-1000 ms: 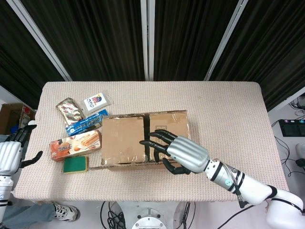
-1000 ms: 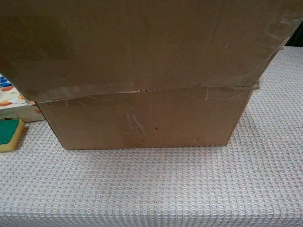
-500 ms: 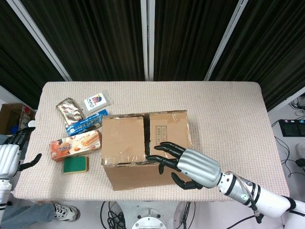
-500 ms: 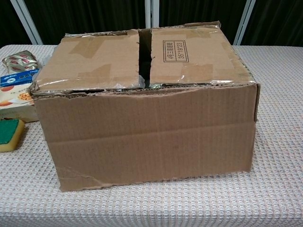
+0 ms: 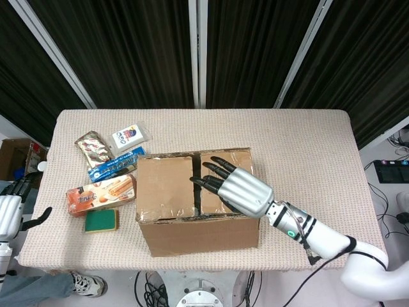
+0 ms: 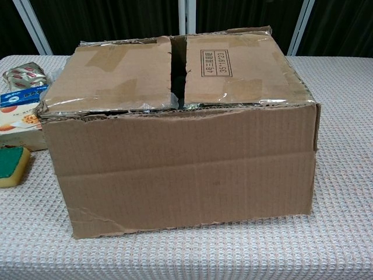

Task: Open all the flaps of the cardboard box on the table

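Observation:
The cardboard box (image 5: 165, 187) stands mid-table with its two top flaps lying flat and a dark gap between them. In the chest view the box (image 6: 180, 163) fills the frame, its front flap folded down flat against the front wall. My right hand (image 5: 235, 189) is above the right top flap, fingers stretched out and apart, tips near the gap, holding nothing; whether it touches the cardboard I cannot tell. The chest view does not show it. My left hand (image 5: 9, 213) hangs open off the table's left edge, well away from the box.
Left of the box lie a wafer box (image 5: 101, 194), a green sponge (image 5: 101, 220), a blue packet (image 5: 116, 164), a white packet (image 5: 130, 137) and a red-patterned packet (image 5: 94, 148). The sponge (image 6: 10, 165) also shows at the chest view's left edge. Dark curtains stand behind the table (image 5: 307, 147).
The front flap has swung from standing upright down against the front wall. My right hand has moved from the box's front edge back over the right top flap.

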Robot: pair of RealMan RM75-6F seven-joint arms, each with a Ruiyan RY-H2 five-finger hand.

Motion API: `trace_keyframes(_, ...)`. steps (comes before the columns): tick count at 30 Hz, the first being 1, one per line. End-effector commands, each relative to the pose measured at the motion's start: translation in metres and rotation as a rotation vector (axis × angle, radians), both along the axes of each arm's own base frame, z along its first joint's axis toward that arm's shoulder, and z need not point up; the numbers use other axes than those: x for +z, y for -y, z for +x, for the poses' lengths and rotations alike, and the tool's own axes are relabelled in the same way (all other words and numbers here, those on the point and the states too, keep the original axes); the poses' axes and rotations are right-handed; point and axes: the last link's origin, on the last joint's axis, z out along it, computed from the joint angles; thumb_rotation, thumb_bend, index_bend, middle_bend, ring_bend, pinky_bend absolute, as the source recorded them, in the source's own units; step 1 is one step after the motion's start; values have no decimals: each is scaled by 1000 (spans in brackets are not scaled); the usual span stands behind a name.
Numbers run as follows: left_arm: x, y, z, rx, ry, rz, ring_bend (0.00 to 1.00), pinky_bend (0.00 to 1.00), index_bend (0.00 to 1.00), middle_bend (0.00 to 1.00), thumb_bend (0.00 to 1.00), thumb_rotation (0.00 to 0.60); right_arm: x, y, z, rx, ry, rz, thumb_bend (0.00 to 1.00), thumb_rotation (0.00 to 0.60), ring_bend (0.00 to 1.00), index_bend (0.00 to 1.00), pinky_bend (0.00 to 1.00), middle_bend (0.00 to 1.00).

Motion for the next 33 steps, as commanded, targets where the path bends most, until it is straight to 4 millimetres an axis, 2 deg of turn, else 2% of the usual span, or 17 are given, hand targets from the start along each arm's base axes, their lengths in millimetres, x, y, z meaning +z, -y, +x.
trace_keyframes(1, 1, 0, -1, 1, 3, 2, 171, 282, 134, 152, 247, 600, -46, 28, 16, -6, -138, -14, 758, 600, 0, 14, 0, 202)
trace_keyframes(7, 2, -1, -6, 12, 16, -4, 170, 282, 135, 152, 248, 600, -68, 41, 30, -43, -176, 20, 782, 600, 0, 41, 0, 93)
trace_keyframes(12, 3, -2, -9, 14, 16, 2, 171, 282, 135, 152, 248, 600, -81, 44, 43, -30, -180, 35, 785, 600, 0, 91, 0, 85)
trace_keyframes(16, 6, -2, -11, 17, 15, 10, 170, 282, 134, 152, 248, 600, -93, 43, 45, -32, -198, 60, 785, 600, 0, 92, 0, 109)
trace_keyframes(22, 8, -1, -13, 22, 29, 16, 171, 282, 135, 152, 248, 600, -100, 45, 37, -53, -232, 76, 786, 600, 0, 146, 0, 147)
trace_keyframes(31, 5, 0, -14, 24, 38, 12, 171, 282, 135, 152, 248, 600, -96, 42, 39, -18, -253, 63, 788, 600, 0, 302, 0, 242)
trace_keyframes(33, 4, 0, -14, 23, 39, 9, 171, 282, 135, 152, 248, 600, -94, 41, 37, -15, -261, 62, 792, 600, 0, 365, 0, 284)
